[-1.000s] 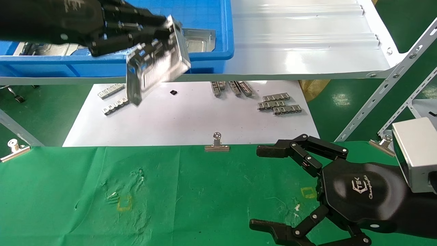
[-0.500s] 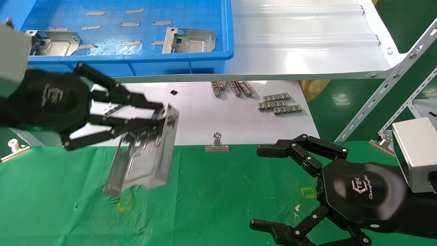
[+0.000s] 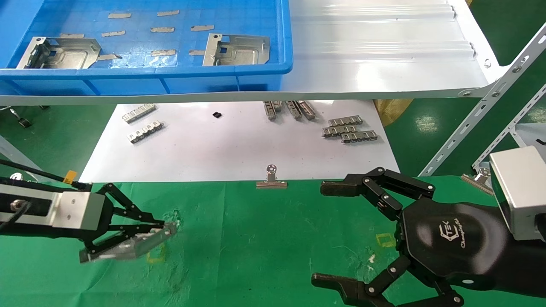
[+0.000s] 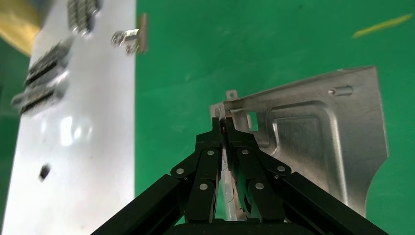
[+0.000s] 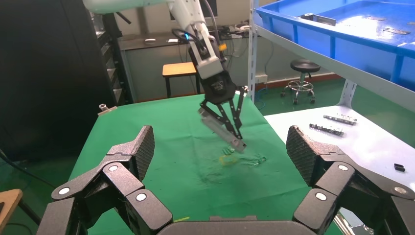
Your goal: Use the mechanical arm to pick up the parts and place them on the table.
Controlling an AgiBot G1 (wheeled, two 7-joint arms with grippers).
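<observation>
Placing step: left end effector (image 3: 164,228) pinches a part (image 3: 132,246) tilted just above the table (image 3: 264,238); next, lower and release; right end effector (image 3: 341,234) idles spread.

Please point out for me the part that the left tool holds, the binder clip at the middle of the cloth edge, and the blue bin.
held part (image 4: 313,137), left wrist view, embossed centre
binder clip (image 3: 271,181), head view, silver body
blue bin (image 3: 179,72), head view, front rim

Industrial workshop or test lab. Slotted steel racking (image 3: 490,111) carries a blue parts bin (image 3: 170,76). Beyond the desk (image 5: 147,147): stool (image 5: 304,66), epoxy floor (image 5: 372,105).
</observation>
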